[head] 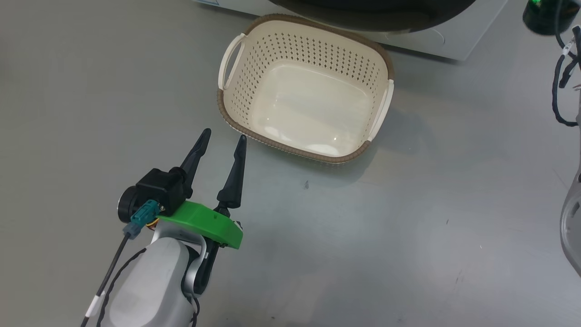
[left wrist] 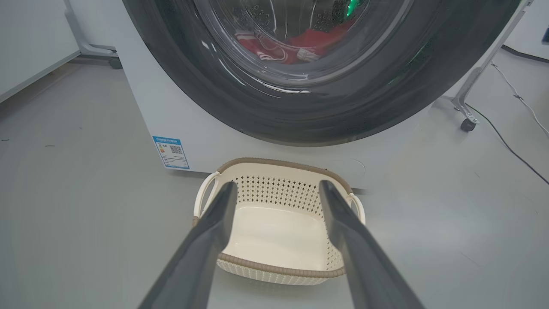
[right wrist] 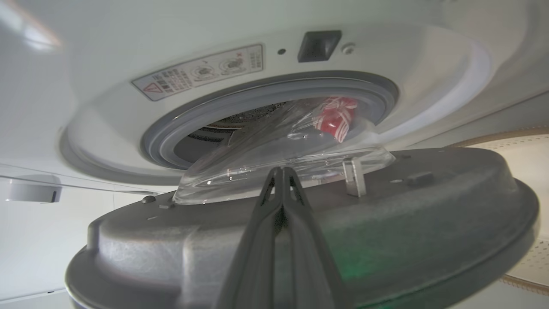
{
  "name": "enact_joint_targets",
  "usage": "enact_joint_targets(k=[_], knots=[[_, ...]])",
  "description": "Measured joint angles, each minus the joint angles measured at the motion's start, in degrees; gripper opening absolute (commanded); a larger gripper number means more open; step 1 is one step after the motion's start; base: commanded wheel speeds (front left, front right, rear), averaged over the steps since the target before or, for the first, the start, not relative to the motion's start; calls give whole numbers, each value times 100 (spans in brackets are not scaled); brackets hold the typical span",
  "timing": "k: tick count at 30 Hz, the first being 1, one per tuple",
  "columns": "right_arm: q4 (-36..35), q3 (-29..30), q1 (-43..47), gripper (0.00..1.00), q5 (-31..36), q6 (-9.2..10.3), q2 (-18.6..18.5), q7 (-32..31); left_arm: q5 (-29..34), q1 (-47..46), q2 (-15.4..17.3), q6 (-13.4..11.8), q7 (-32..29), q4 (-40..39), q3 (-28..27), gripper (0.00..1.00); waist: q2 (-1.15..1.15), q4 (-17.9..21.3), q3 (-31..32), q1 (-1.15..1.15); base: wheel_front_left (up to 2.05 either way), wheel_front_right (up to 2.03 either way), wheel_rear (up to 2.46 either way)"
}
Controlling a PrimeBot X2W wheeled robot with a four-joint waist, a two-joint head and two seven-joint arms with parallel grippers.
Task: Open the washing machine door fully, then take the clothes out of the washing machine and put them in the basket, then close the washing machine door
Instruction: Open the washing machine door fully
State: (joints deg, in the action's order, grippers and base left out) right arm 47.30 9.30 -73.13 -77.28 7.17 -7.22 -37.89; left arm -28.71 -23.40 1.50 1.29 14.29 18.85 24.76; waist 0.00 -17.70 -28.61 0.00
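Note:
The washing machine door (left wrist: 300, 116) is glossy black with a bulging glass window, and the red clothes (left wrist: 309, 43) show through it in the drum. In the right wrist view the door (right wrist: 386, 223) stands ajar, its grey inner face towards me, in front of the washing machine (right wrist: 300, 64) with its grey rubber ring. Red striped clothes (right wrist: 334, 118) show behind the glass bowl. My right gripper (right wrist: 281, 169) is shut and empty, its tips at the bowl's base. The cream basket (head: 313, 156) sits on the floor below the door. My left gripper (head: 225, 135) is open and empty, just short of the basket's near-left corner.
A blue sticker (left wrist: 170, 152) marks the machine's lower left front. A metal leg on a caster (left wrist: 467, 124) and a floor cable (left wrist: 514, 150) lie to the right of the machine. Dark cables of my right arm (head: 563, 77) hang at the right edge.

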Motion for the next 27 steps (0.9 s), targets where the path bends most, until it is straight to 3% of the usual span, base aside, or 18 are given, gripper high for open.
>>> enact_joint_targets(k=[27], knots=[[382, -103, 948, 0, -390, -250, 253, -527, 159, 522, 7, -31, 0, 172, 35, 100, 0, 153, 944, 0, 0, 0, 0]])
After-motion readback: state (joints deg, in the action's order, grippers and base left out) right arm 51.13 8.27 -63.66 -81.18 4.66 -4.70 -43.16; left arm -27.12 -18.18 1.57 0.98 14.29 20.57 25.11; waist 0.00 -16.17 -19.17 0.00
